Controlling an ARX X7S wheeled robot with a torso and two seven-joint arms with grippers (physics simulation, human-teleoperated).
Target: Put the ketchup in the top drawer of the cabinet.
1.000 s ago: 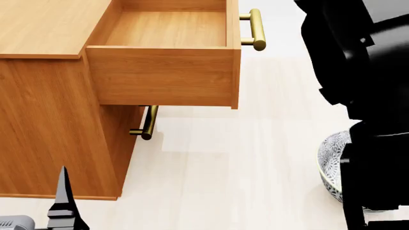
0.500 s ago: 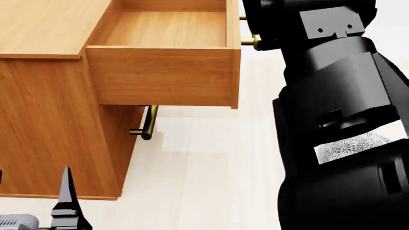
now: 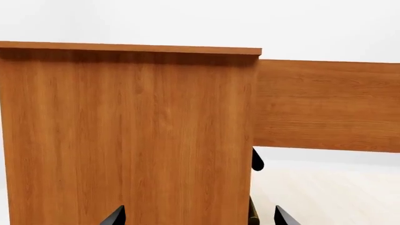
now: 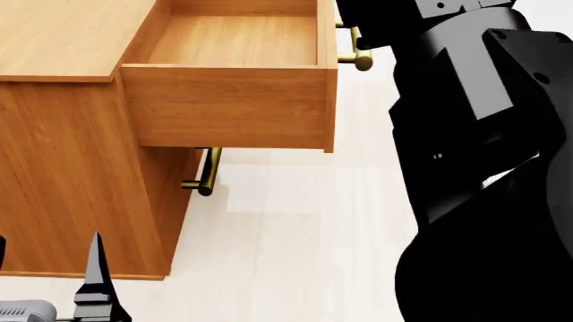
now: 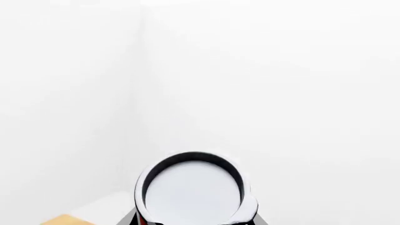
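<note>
The ketchup fills the low centre of the right wrist view, silver-grey top facing the camera and a red sliver at its lower edge. My right gripper is shut on it, dark fingers hugging both sides. The head view hides can and gripper behind my black right arm. The top drawer of the cabinet stands pulled out and empty, with its brass handle right beside that arm. My left gripper is open, facing the cabinet's side; one finger shows low beside the cabinet.
The lower drawer is closed, its brass handle sticking out under the open one. My right arm covers the whole right side of the head view. Pale floor lies between the cabinet and that arm.
My right arm has swung in from the right and closer to the drawer's handle. The patterned bowl that showed low on the right is now hidden behind it. The left gripper barely moved.
</note>
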